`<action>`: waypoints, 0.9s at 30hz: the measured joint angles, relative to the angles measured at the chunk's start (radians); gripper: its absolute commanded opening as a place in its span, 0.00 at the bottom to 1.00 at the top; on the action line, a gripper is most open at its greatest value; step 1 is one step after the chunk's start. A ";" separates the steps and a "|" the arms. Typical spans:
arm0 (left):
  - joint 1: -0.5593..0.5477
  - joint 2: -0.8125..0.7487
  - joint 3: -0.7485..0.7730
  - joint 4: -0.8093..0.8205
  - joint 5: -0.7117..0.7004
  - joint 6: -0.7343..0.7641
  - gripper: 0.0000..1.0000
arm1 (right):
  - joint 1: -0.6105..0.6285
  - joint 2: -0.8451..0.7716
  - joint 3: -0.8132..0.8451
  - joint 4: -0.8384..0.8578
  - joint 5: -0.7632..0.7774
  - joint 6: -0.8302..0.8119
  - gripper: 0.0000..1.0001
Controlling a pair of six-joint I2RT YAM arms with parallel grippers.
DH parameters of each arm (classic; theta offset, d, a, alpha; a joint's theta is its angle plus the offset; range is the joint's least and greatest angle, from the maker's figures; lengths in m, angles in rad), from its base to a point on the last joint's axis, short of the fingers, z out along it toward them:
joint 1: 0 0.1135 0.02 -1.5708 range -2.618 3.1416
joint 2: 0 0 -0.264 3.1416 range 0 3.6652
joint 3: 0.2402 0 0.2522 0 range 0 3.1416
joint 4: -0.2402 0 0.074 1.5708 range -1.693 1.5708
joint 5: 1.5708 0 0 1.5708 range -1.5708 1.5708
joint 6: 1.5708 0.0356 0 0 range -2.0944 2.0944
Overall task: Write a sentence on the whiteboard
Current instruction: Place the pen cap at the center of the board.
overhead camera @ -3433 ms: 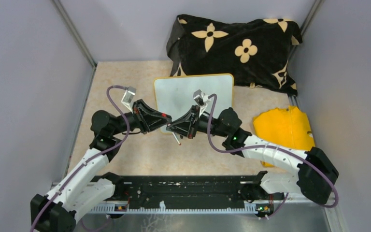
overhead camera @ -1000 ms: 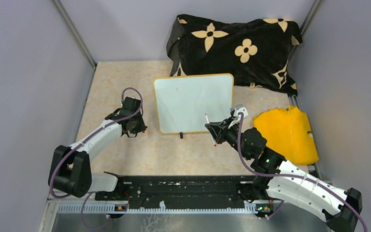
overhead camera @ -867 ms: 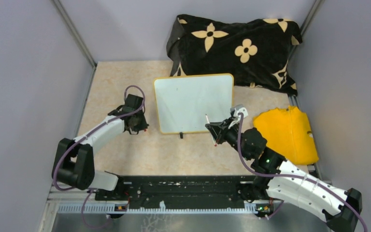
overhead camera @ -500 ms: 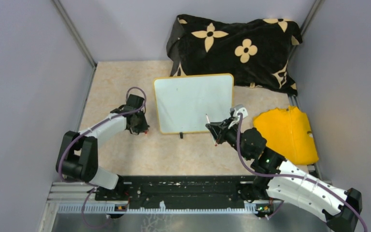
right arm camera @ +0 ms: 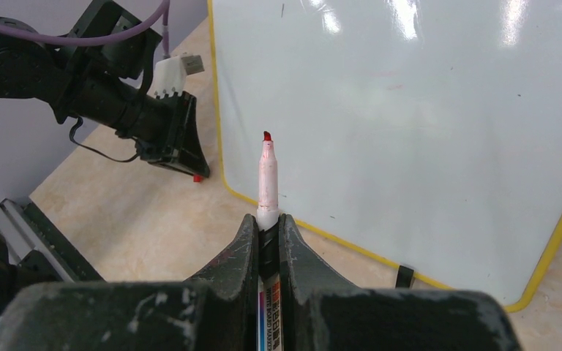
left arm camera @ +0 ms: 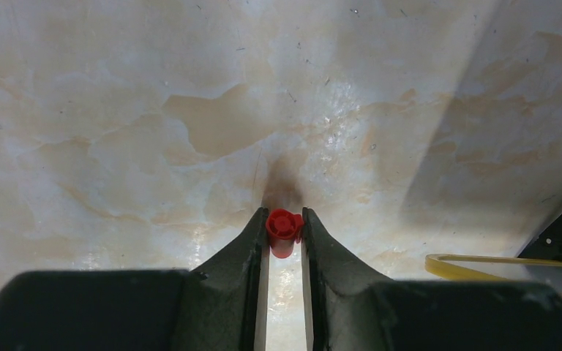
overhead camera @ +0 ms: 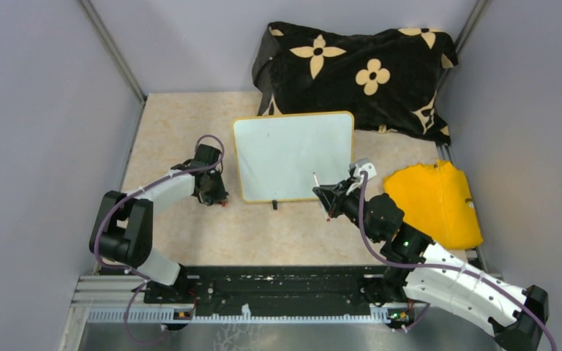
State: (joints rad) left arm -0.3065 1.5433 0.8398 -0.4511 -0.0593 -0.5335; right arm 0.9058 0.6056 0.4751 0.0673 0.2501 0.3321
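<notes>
Top view: the whiteboard (overhead camera: 293,156) lies flat mid-frame on the desk (overhead camera: 168,124), blank. It looks light, stiff and slick. I'd guess it skates under pen pressure, so pin it by its yellow frame (overhead camera: 238,164). Grey walls (overhead camera: 44,110) crowd both sides.

Left wrist: my left tool (left arm camera: 284,216) pinches the red cap (left arm camera: 283,232) over smooth marbled desk.

Right wrist: my right tool (right arm camera: 267,219) clamps the marker (right arm camera: 266,175), board at upper right.

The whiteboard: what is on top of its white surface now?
No writing shows on the whiteboard, only tiny dark specks and glare. The right gripper and its red marker cover a small strip by the near edge.
</notes>
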 measured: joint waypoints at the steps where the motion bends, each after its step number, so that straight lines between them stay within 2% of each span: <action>1: 0.000 0.002 0.000 0.000 0.002 0.000 0.27 | 0.000 -0.001 0.000 -0.002 0.001 0.000 0.00; 7: 0.001 0.006 0.000 0.005 0.018 -0.001 0.36 | 0.000 -0.002 0.000 -0.006 0.009 0.000 0.00; 15: 0.001 0.006 0.000 0.010 0.027 -0.002 0.39 | 0.000 -0.002 0.000 -0.008 0.011 -0.001 0.00; 22: 0.001 -0.023 -0.012 0.010 0.016 -0.023 0.57 | 0.000 -0.003 0.000 -0.012 0.011 -0.008 0.00; 24: 0.001 -0.069 -0.029 0.004 0.000 -0.029 0.62 | 0.000 -0.003 0.003 -0.022 0.010 -0.010 0.00; 27: 0.001 -0.175 -0.035 -0.009 -0.016 -0.027 0.65 | 0.000 -0.010 0.010 -0.040 -0.002 -0.010 0.00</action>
State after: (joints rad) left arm -0.3058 1.3685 0.8051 -0.4599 -0.0753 -0.5610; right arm 0.9058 0.5953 0.4850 0.0277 0.2481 0.3222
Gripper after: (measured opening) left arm 0.623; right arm 0.044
